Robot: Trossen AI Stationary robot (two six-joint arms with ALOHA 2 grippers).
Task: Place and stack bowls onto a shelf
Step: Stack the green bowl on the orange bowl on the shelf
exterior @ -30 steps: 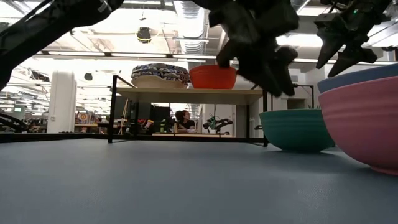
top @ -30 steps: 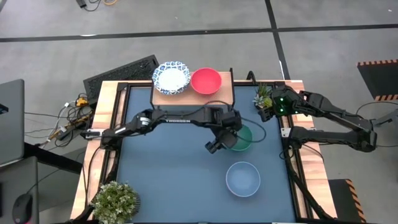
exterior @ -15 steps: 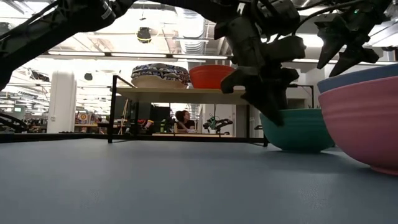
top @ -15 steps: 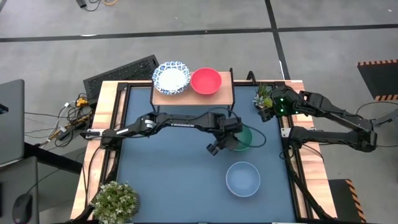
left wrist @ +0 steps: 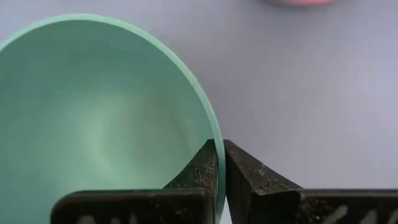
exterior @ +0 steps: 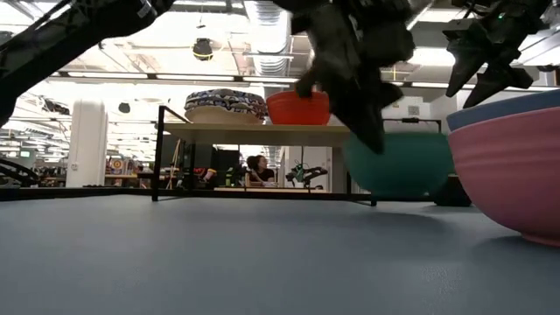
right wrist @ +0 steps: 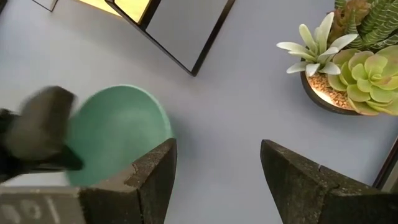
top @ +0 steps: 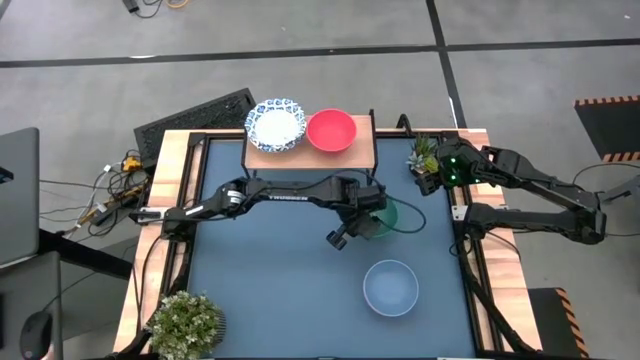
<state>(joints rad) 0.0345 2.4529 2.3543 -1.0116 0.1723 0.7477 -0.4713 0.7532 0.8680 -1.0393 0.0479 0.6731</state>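
The shelf (top: 310,155) stands at the table's far edge. On it are a white bowl with a blue lattice rim (top: 275,124) and a red bowl (top: 331,130). My left gripper (top: 365,222) is shut on the green bowl (top: 388,212), near the shelf's right leg. A pale blue bowl (top: 390,287) rests on the table nearer the front. In the low view it sits nested in a pink bowl (exterior: 512,175). My right gripper (right wrist: 214,174) is open and empty, high at the far right by a succulent. My left gripper pinches the green bowl's rim (left wrist: 219,146) on the bowl's left-near side, with one finger (left wrist: 200,167) inside the bowl and one outside. The fingers slant down from above and from the table's left. The bowl (exterior: 411,162) is lifted clear of the table, its mouth up.
A potted succulent (top: 425,158) stands at the far right corner and a leafy plant (top: 185,322) at the near left corner. The shelf's black legs (exterior: 158,153) stand on the table. The table's wooden border (top: 165,200) runs round the blue mat.
My left gripper has gone down to the green bowl's rim and then come up with it. The bowl, which stood on the table, is now lifted clear and has shifted a little toward the table's left and far edges.
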